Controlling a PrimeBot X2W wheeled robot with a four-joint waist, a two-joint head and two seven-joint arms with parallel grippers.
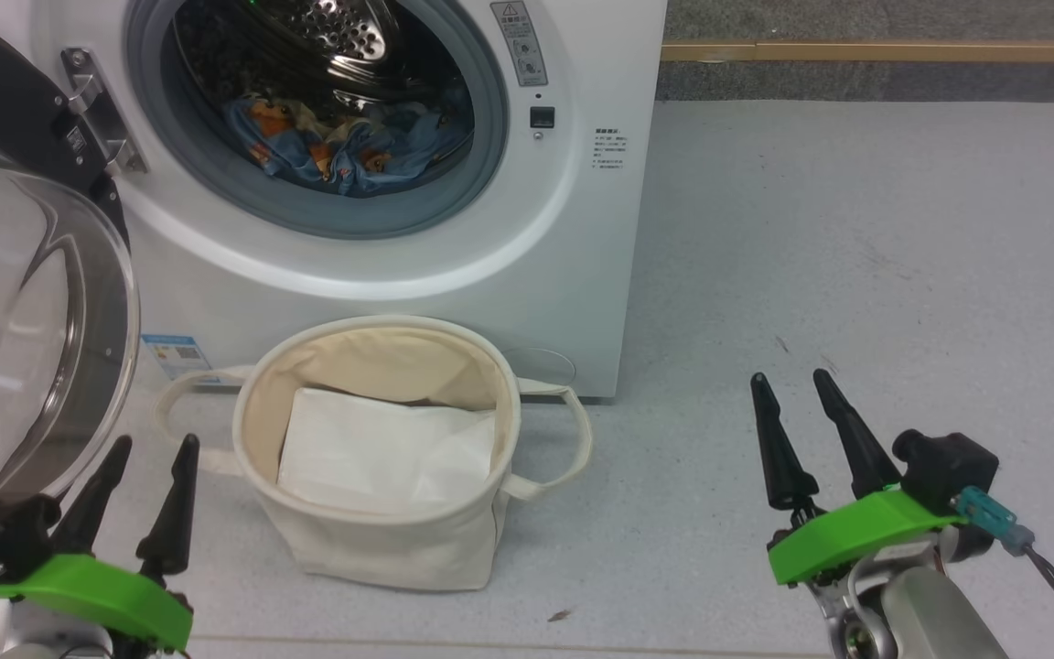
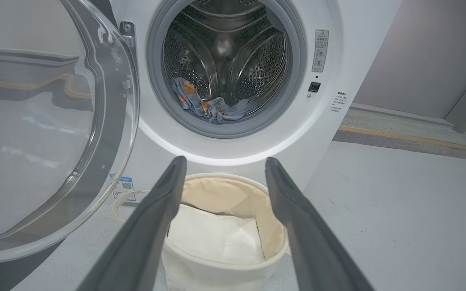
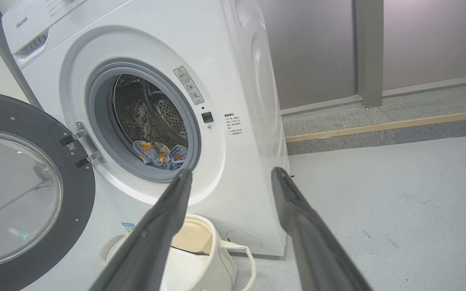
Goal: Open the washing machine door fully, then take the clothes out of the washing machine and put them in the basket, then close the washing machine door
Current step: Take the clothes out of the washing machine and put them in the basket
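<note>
Soft blue clothes with small orange prints (image 1: pixel 344 151): crumpled low in the steel drum (image 1: pixel 353 37) of the white front-loading washing machine (image 1: pixel 573 275), far beyond the round cream canvas basket (image 1: pixel 381 549); probably light, limp, apt to trail and snag; pinch a raised fold near the grey rubber ring (image 1: pixel 493 137); left gripper (image 1: pixel 155 441) and right gripper (image 1: pixel 789 377): near left and near right, fingers wide apart, empty, touching nothing.

A pale grey floor (image 1: pixel 856 229), lightly scuffed and flecked with small debris, stretches to a brass-coloured strip (image 1: pixel 884 51) along its far edge. Speckled dark grey stone bands (image 3: pixel 378 109) flank the strip. Behind rise plain mauve-grey wall panels (image 3: pixel 310 44) and one upright grey post (image 3: pixel 368 48), under soft, even light.
</note>
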